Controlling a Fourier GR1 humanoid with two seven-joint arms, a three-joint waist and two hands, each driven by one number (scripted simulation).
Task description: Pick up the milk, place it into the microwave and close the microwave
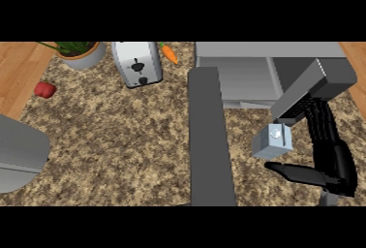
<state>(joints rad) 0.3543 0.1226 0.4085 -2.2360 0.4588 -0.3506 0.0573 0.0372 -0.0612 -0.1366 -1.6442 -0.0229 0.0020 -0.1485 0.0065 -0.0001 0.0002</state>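
My right hand (330, 160) shows at the lower right of the frame, its black fingers (325, 127) stretched nearly straight and pointing up the picture, my thumb (297, 172) sticking out to the left below them. The milk (273, 142), a small pale blue-grey carton, sits tilted in the gap above my thumb and just left of my fingers; it looks close against them, but I cannot tell whether I truly have hold of it, since nothing of mine curls round it. The carton is outside the microwave (268, 68), just below its open front at the upper right of the frame. The microwave door (208, 140) stands open, a long dark grey slab running down the middle of the picture to the lower edge, just left of the milk. A grey object stands on the counter at the left edge; my left hand itself does not show. Along the top of the speckled counter (114, 140) stand a potted plant (80, 52) at upper left, a toaster (137, 63) beside it, and a carrot (169, 53) just right of the toaster. A small red fruit (45, 89) lies near the left edge.
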